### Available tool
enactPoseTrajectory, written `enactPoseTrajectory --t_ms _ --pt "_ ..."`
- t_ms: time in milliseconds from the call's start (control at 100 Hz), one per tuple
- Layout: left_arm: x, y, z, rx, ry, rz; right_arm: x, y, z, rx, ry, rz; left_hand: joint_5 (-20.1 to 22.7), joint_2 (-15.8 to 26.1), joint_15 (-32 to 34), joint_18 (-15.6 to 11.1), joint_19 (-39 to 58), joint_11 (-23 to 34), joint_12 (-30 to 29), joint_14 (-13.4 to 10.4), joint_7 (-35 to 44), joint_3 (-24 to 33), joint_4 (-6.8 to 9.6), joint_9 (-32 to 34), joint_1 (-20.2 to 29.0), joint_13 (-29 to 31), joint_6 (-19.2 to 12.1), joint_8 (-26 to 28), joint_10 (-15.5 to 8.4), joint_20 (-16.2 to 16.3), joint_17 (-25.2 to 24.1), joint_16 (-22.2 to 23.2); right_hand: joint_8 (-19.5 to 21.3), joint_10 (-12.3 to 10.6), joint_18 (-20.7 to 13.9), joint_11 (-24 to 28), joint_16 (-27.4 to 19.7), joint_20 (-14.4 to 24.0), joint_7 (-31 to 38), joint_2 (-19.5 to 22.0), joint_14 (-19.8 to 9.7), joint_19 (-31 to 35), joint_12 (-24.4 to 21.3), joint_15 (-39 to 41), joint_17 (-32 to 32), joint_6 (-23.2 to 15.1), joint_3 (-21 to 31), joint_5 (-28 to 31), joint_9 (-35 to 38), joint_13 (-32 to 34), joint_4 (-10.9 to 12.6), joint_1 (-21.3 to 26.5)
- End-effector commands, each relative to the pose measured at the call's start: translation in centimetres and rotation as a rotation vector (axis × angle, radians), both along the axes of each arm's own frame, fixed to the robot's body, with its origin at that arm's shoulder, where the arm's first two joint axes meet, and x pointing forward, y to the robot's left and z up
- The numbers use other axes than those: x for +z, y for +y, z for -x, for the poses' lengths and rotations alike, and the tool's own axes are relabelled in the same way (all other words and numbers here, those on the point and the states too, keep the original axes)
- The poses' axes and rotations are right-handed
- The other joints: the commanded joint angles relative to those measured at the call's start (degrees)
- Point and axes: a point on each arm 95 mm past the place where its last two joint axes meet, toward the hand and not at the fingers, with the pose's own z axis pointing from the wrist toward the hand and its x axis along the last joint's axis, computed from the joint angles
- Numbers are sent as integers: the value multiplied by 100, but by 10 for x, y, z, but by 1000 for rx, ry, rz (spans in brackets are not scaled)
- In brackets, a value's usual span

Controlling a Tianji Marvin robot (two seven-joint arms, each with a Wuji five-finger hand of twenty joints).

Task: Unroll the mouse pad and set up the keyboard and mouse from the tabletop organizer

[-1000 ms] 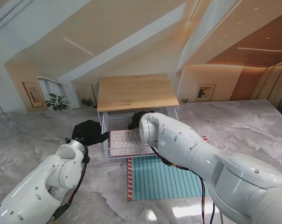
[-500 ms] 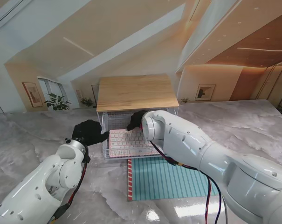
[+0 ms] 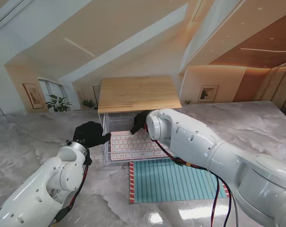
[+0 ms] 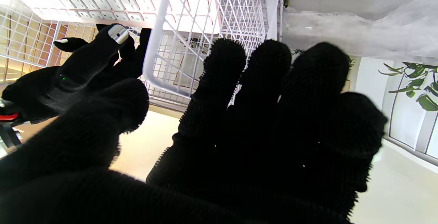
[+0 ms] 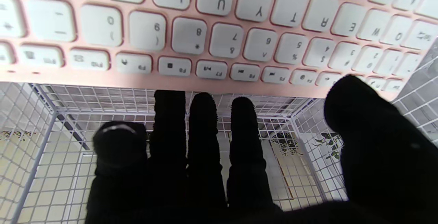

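A pink keyboard (image 3: pixel 133 144) with white keys lies in the white wire basket (image 3: pixel 107 142) of the wood-topped organizer (image 3: pixel 138 93), its near part sticking out toward me. My right hand (image 3: pixel 139 121) is under the wooden top, open. Its straight fingers (image 5: pixel 205 131) reach past the keyboard's (image 5: pixel 219 29) far edge and its thumb hovers over the keys. My left hand (image 3: pixel 90 134) is open, fingers (image 4: pixel 267 90) spread against the basket's (image 4: pixel 191 29) left corner. The teal striped mouse pad (image 3: pixel 173 182) lies flat, nearer to me than the organizer. I cannot make out a mouse.
The organizer stands on a marble-patterned table (image 3: pixel 34 137). The basket's wire walls (image 5: pixel 41 155) close in my right hand on the sides and back. My right hand (image 4: pixel 85 60) also shows through the mesh in the left wrist view.
My right forearm and elbow have swung to the right, uncovering more of the keyboard. The right hand stays at the keyboard's far edge. The left hand has not moved.
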Motion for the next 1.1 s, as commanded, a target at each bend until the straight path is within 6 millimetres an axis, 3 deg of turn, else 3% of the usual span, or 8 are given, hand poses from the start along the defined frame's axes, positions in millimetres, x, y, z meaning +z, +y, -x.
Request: enactPoseTrajectory --t_ms 0,190,400,530,740,860,950,1090 --pt "-2 -5 1 -8 16 8 -5 0 5 29 25 18 81 -18 236 -80 321 59 90 348 44 112 127 280 158 355 100 -1 233 -151 123 2 32 123 -373 30 840 310 -58 -251 -399 775 -41 2999 135 122 181 -219 -63 444 -3 -33" --pt "-2 -6 1 -6 17 12 0 -1 6 67 34 38 85 -20 235 -81 322 58 90 354 48 116 130 280 160 350 103 0 237 -153 123 2 -19 170 -643 280 1105 717 36 -602 -606 1156 129 3600 124 528 280 243 288 472 -96 101" --pt "-2 -6 0 -6 17 16 6 -2 8 92 35 51 82 -15 238 -81 323 56 90 351 46 115 129 276 156 352 99 -2 230 -154 123 3 265 142 -529 449 1185 913 379 -745 -654 994 430 3713 -220 386 157 1044 387 494 -117 297" --pt "-2 -7 0 -6 15 17 10 -3 9 107 33 60 82 -15 240 -81 323 56 90 349 43 110 126 275 155 355 99 -4 221 -155 123 3 824 109 -391 387 1428 1247 402 -807 -631 682 772 3617 -583 230 91 1472 322 336 -124 403" --pt "-2 -7 0 -7 13 20 14 -4 10 135 22 76 78 -17 235 -80 324 54 90 352 39 109 127 272 158 347 91 -7 224 -156 123 2 1275 -131 -298 393 1674 1449 722 -1012 -650 187 852 3377 -1437 205 212 2126 -35 -169 -166 584" --pt "-1 -7 0 -8 12 22 15 -4 11 152 18 89 78 -16 235 -82 322 50 88 347 35 106 126 266 158 336 92 -9 223 -157 119 3 1665 -295 -138 289 1806 1587 764 -1246 -569 -573 786 2959 -2289 135 629 2125 -298 -739 -271 610" --pt "-1 -7 0 -8 11 23 15 -3 12 165 16 98 78 -7 240 -87 319 49 89 343 36 105 126 262 155 336 83 -9 224 -158 107 6 1808 -424 86 59 1592 1374 813 -1384 -473 -1567 594 2506 -3140 52 869 2115 -463 -1342 -358 641" --pt "-1 -7 1 -8 11 26 14 -4 13 176 20 104 67 1 240 -92 326 44 90 353 23 99 123 245 158 314 86 -14 223 -144 58 13 1606 -551 431 -607 354 534 1503 -1754 -310 -3366 -114 754 -4049 -261 1111 1898 -493 -2053 -823 911"
